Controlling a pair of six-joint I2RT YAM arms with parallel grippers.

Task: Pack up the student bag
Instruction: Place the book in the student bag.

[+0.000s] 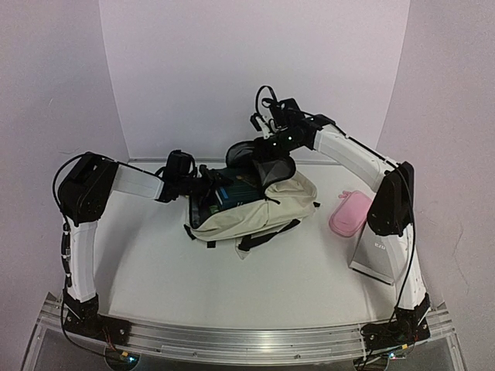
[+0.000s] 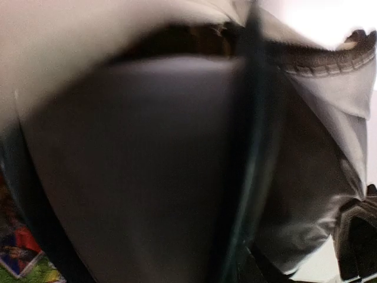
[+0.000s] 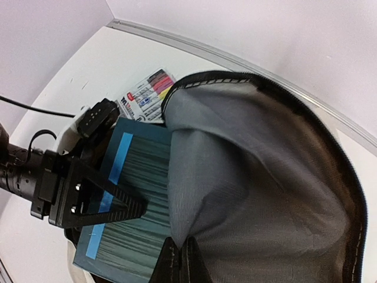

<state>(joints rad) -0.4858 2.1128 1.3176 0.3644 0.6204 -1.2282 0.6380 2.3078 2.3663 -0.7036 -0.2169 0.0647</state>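
White table (image 1: 155,270); left arm (image 1: 135,183) and right arm (image 1: 348,154) reach inward over student bag (image 1: 267,215).

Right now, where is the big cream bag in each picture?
Top view: the student bag lies in the middle of the picture, mouth open.
Left wrist: the bag fills nearly the whole picture, close and blurry.
Right wrist: its dark lining flap fills the right half.
Shared landmark: the black zip edge, arching over that flap and crossing the left wrist's upper right.
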